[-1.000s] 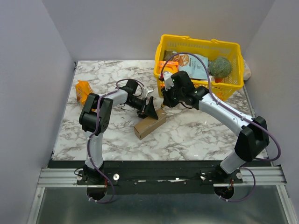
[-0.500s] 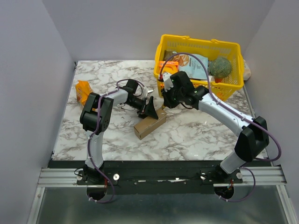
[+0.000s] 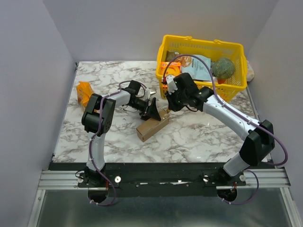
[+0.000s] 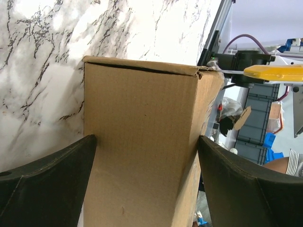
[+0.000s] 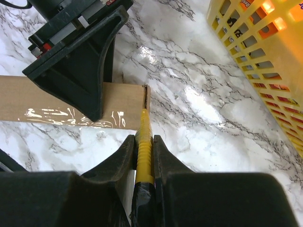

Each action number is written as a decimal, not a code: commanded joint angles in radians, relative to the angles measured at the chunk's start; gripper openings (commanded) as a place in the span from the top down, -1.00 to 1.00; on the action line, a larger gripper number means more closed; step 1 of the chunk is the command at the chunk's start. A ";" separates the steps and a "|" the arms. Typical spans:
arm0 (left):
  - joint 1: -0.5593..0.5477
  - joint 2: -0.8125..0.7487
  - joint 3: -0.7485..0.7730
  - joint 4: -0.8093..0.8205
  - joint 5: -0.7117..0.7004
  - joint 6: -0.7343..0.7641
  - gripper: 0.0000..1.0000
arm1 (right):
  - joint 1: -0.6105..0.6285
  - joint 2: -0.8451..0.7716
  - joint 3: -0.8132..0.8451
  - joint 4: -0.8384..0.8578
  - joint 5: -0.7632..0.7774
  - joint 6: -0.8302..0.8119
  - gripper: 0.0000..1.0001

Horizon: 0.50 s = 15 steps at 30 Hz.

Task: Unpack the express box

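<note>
The express box (image 3: 152,126), a small brown carton, lies on the marble table at the centre. My left gripper (image 3: 154,112) is shut across its far end, one finger on each side, as the left wrist view shows (image 4: 142,156). My right gripper (image 3: 166,105) is shut on a thin yellow cutter (image 5: 144,142). The cutter's tip meets the taped end edge of the box (image 5: 71,101), right beside the left gripper's finger (image 5: 80,61).
A yellow mesh basket (image 3: 236,85) with a broccoli head (image 3: 222,67), a snack bag and an orange packet stands at the back right, close behind my right arm. A small orange snack packet (image 3: 84,92) lies at the left. Grey walls enclose the table.
My right gripper with the cutter has shifted slightly right and toward the front, along the box end. The left arm and the box have stayed in place.
</note>
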 commanded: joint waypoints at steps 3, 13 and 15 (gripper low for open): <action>0.002 0.104 -0.040 0.037 -0.342 0.029 -0.75 | 0.010 -0.047 0.016 -0.180 0.014 0.008 0.99; 0.000 0.104 -0.040 0.040 -0.348 0.029 -0.73 | 0.010 -0.071 -0.027 -0.215 0.020 0.013 0.99; 0.000 0.100 -0.041 0.040 -0.343 0.035 -0.73 | 0.010 -0.079 -0.024 -0.227 0.028 0.010 0.99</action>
